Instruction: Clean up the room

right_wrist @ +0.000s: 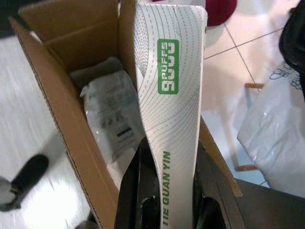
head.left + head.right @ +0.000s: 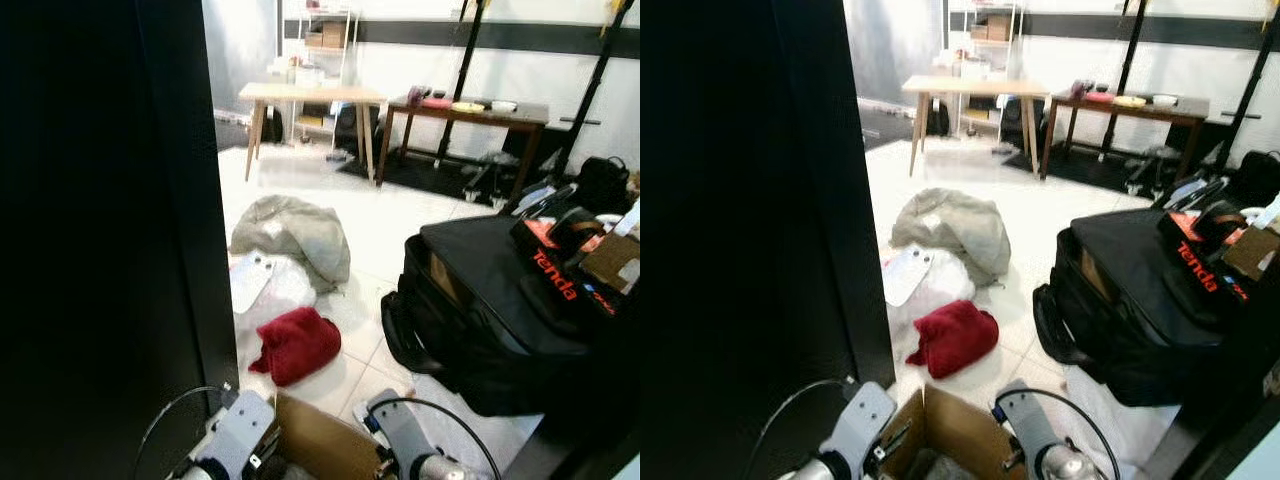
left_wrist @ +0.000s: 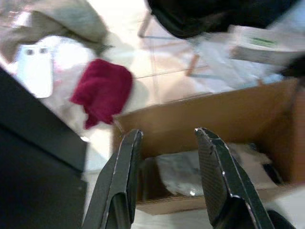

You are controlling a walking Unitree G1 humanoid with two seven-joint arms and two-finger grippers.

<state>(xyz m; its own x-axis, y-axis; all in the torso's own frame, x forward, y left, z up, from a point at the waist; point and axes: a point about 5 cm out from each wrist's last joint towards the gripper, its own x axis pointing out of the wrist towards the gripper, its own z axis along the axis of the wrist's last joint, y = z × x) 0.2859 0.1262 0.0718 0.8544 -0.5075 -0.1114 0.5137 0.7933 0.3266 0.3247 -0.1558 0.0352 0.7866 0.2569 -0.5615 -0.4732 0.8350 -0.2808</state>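
While gripped, flat white carton (image 1: 167, 95) overhangs corrugated cardboard box (image 1: 62, 109).

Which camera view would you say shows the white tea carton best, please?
The right wrist view: the white tea carton sits between the right gripper fingers, green lettering readable, above the cardboard box. The left wrist view shows a blurred white box, possibly the carton.

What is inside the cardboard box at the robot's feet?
The cardboard box holds a white plastic packet with printed text. The white and green carton, gripped by the right gripper, hangs over the opening and covers part of the inside.
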